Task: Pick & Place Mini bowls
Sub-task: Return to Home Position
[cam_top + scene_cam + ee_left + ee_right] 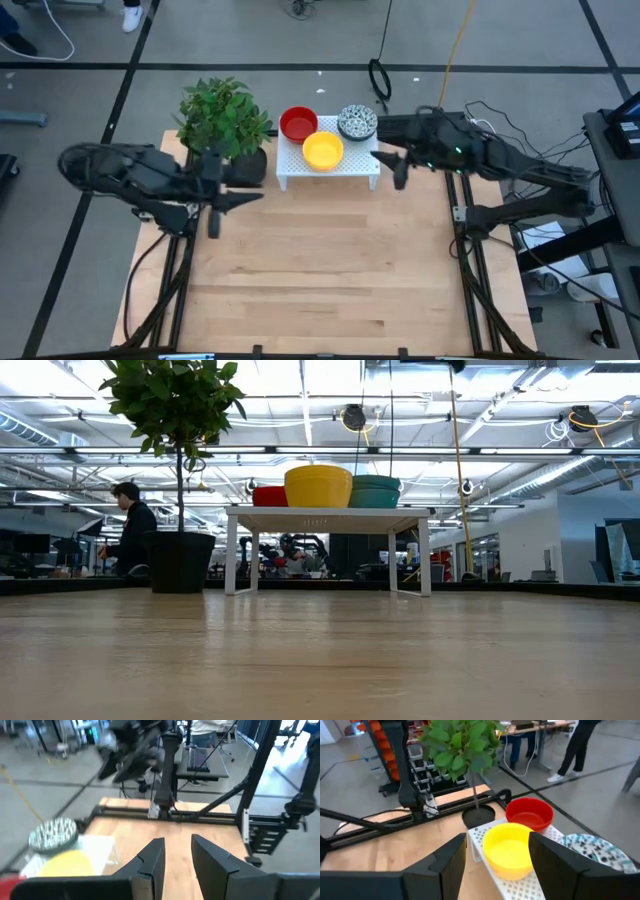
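Observation:
Three mini bowls rest on their bases on a small white stand (330,170) at the table's far edge: a red bowl (298,123), a yellow bowl (322,150) and a white bowl with a dark pattern (357,122). My right gripper (392,168) hovers open just right of the stand. In its wrist view the fingers (455,851) frame the yellow bowl (507,850) without touching it. My left gripper (238,197) hangs mostly shut left of the stand, in front of the plant, with nothing between its fingers (155,851).
A leafy plant (222,112) in a black pot (182,562) stands just left of the stand. The bare wooden tabletop (320,270) stretches from the stand to the near edge. A person (130,530) sits in the room beyond the table.

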`<state>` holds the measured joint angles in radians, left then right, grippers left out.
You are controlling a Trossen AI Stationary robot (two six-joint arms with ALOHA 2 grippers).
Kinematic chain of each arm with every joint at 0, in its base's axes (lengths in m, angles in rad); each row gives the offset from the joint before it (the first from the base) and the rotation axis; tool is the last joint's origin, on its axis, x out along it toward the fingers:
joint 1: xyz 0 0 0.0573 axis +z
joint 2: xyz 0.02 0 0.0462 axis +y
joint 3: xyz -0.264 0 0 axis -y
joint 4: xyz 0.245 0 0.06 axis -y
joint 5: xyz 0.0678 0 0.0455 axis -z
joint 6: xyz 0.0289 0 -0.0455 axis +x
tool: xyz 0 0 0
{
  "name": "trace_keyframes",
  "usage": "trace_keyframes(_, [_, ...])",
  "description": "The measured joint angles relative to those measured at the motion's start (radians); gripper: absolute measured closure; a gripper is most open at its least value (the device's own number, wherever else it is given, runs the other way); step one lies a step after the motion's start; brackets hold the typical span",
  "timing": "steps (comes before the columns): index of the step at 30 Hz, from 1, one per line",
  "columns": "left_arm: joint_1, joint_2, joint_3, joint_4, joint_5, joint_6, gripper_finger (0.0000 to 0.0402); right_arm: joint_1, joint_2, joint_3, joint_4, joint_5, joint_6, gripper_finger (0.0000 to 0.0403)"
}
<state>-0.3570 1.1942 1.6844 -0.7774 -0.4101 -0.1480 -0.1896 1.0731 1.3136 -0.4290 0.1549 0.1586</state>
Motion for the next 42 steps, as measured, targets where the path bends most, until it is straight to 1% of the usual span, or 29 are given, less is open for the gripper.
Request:
trace_keyframes(4, [-0.015,-0.046,0.0,-0.083,-0.015,-0.104,0.0304,0.088,-0.114,-0.103,0.034,0.082,0.014,0.0202])
trace_keyframes(9, [-0.032,-0.077,0.0,-0.1,-0.073,-0.149,0.0304,0.185,-0.282,-0.329,0.194,0.162,0.098,0.0202])
trace_keyframes(14, [-0.061,-0.095,0.0,-0.13,-0.101,-0.201,0.0304,0.262,-0.419,-0.568,0.419,0.159,0.144,0.0202])
trace_keyframes(17, [-0.094,-0.117,0.0,-0.155,-0.179,-0.256,0.0304,0.297,-0.474,-0.686,0.563,0.161,0.159,0.0202])
trace_keyframes(20, [-0.134,-0.146,0.0,-0.174,-0.265,-0.316,0.0305,0.313,-0.508,-0.782,0.67,0.163,0.176,0.0202])
trace_keyframes(23, [-0.176,-0.163,0.0,-0.187,-0.303,-0.325,0.0304,0.317,-0.536,-0.847,0.719,0.166,0.201,0.0202])
trace_keyframes(26, [-0.229,-0.169,-0.015,-0.198,-0.39,-0.334,0.0304,0.317,-0.564,-0.897,0.718,0.208,0.228,0.0202])
trace_keyframes(30, [-0.305,-0.209,-0.11,-0.198,-0.529,-0.41,0.0305,0.316,-0.595,-0.951,0.718,0.215,0.26,0.0202])
trace_keyframes(33, [-0.35,-0.249,-0.225,-0.198,-0.634,-0.534,0.0304,0.316,-0.611,-0.987,0.719,0.215,0.292,0.0202])
trace_keyframes(35, [-0.374,-0.273,-0.306,-0.193,-0.685,-0.626,0.0305,0.316,-0.616,-1.012,0.735,0.215,0.305,0.0202])
trace_keyframes(38, [-0.398,-0.308,-0.438,-0.119,-0.712,-0.719,0.0305,0.316,-0.617,-1.06,0.804,0.215,0.322,0.0202])
trace_keyframes(41, [-0.414,-0.332,-0.568,0.013,-0.703,-0.741,0.0305,0.316,-0.617,-1.112,0.879,0.215,0.325,0.0202])
trace_keyframes(42, [-0.419,-0.336,-0.61,0.07,-0.685,-0.734,0.0304,0.316,-0.617,-1.128,0.903,0.215,0.328,0.0202])
